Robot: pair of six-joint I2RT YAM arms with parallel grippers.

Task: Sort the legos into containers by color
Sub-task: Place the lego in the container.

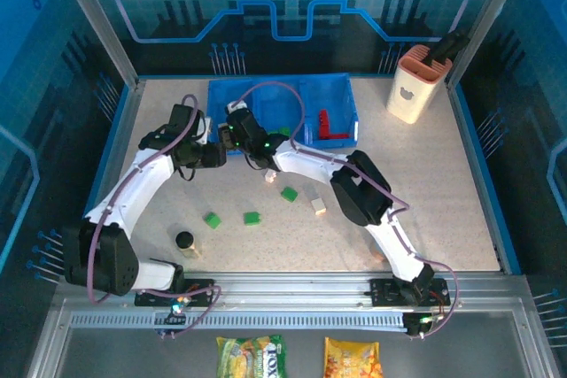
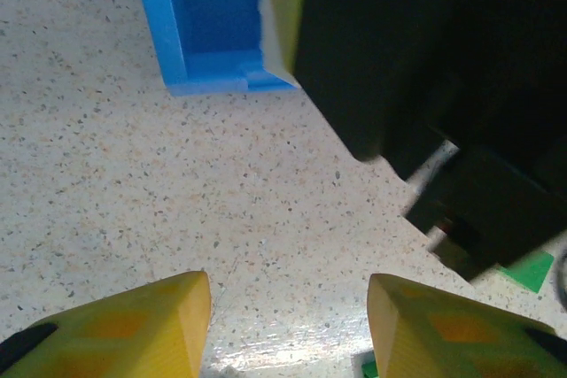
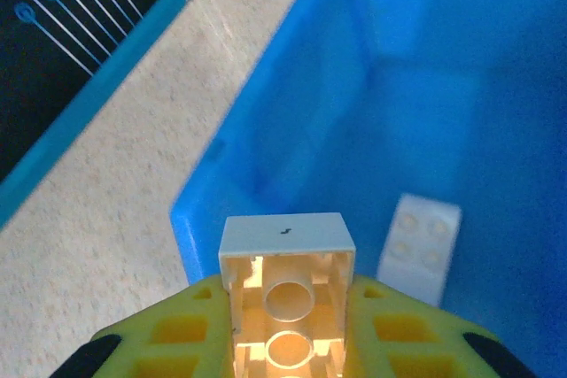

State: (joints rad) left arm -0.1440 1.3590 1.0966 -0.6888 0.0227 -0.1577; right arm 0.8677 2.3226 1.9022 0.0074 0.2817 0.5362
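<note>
Sorting in progress: the right gripper (image 3: 288, 320), clamped on a cream brick (image 3: 286, 258) whose hollow underside faces the wrist camera, hangs over a corner wall of the blue three-compartment tray (image 3: 266, 157), which sits at the 12 o'clock edge of the worktop (image 1: 443, 210). In the left compartment, at the held brick's 3 o'clock, a white studded brick (image 3: 418, 250) lies flat on the tray floor. From above, a green brick (image 1: 282, 134) shows in the middle compartment, partly behind the right arm, and red bricks (image 1: 330, 126) sit in the right one. The left gripper (image 2: 288, 325), its yellow fingers (image 2: 133, 325) apart with bare worktop between them, hovers just off the tray's near left corner, at the tray's 7 o'clock. Loose on the worktop at the tray's 6 o'clock lie three green bricks (image 1: 252, 217) and two cream bricks (image 1: 317, 205). A black cylinder (image 1: 184, 239) stands at the worktop's 7 o'clock and a peach-and-white holder (image 1: 416, 86) at its 1 o'clock. Two snack packets (image 1: 251, 356) lie past the near rail at 6 o'clock
</note>
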